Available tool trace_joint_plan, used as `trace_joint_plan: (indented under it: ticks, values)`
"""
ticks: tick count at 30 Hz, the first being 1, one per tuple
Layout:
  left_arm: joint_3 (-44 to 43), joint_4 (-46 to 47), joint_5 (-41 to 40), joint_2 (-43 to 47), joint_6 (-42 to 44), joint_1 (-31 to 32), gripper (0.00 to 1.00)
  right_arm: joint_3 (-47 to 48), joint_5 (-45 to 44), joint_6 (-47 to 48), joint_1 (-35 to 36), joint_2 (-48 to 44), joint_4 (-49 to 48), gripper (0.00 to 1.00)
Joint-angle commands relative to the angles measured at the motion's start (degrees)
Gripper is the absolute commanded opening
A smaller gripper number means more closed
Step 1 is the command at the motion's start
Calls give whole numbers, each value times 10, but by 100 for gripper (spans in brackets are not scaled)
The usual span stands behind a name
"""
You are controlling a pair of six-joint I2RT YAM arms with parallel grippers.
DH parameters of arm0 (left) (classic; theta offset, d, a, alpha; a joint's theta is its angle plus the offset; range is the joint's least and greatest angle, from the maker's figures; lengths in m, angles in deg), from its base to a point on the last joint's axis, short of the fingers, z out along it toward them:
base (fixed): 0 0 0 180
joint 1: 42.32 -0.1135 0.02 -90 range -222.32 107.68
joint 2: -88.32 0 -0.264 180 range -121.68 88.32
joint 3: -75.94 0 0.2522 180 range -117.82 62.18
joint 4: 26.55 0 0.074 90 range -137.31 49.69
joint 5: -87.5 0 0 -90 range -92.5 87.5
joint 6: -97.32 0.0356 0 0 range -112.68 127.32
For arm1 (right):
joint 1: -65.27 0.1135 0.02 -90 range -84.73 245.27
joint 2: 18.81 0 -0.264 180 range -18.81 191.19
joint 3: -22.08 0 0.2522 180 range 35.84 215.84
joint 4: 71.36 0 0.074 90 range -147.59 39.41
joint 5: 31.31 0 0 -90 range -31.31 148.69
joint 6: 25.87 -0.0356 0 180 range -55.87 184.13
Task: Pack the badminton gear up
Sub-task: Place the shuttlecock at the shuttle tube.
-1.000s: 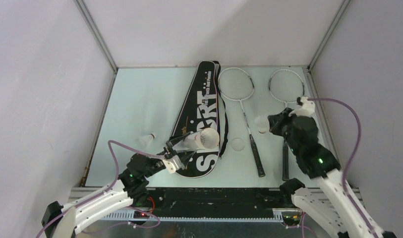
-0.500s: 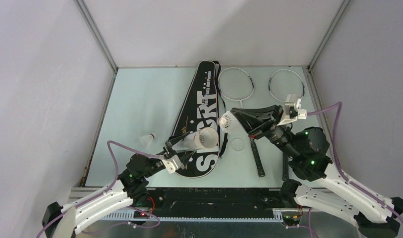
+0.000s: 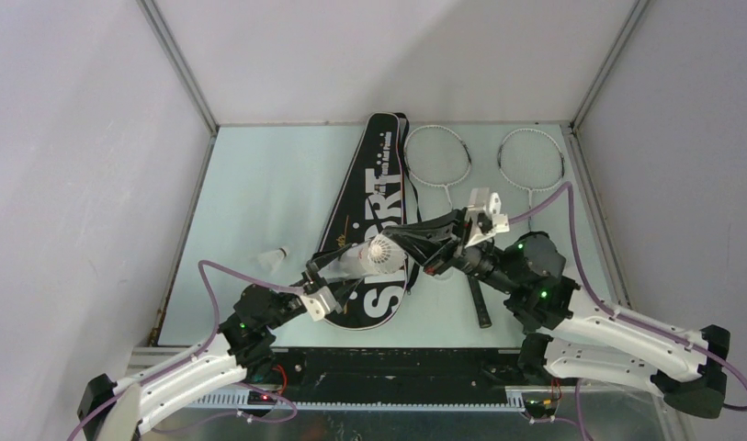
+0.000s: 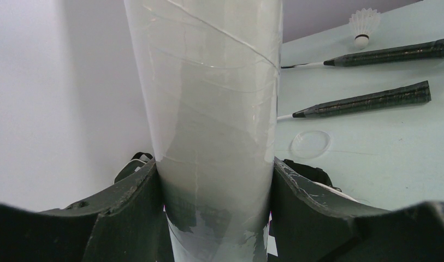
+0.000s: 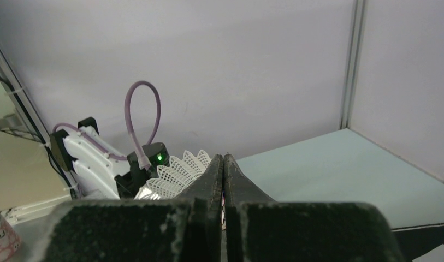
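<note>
Now the right hand [image 3: 394, 244] pinches a shuttlecock [image 3: 379, 250] beside the tube [image 4: 208, 82] that the left hand [image 4: 215, 173] clamps.

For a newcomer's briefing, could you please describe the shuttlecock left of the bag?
Find the long black SPORT bag. Left of its wide near end lies a small white shuttlecock. Unlike its twin at the tube, nothing holds it.

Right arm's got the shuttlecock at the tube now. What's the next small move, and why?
Probably open the right gripper, releasing the shuttlecock into the tube: it sits at the open mouth, which the left gripper holds facing it.
</note>
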Motion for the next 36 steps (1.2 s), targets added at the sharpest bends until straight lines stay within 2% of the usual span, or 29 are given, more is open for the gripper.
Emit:
trace_joint_plan:
  ticks: [1,10,15,19,23,31,33,36]
  values:
    - [10,2,-2,12,-27,-3,51,20,-28,33,22,13,-4,0]
    - [16,10,0,21,-30,-3,51,20,-53,52,36,22,22,0]
    - [14,8,0,20,-32,-3,51,20,-59,51,41,22,37,10]
    - [15,8,1,21,-31,-3,51,20,-66,50,41,16,43,23]
    - [13,5,0,21,-31,-3,51,20,-81,49,41,8,47,50]
    - [12,1,1,21,-29,-3,51,20,-112,48,41,-22,75,91]
    - [12,-2,1,20,-29,-3,51,20,-123,46,41,-34,86,98]
    - [12,-2,0,20,-28,-3,51,20,-153,41,41,-51,109,99]
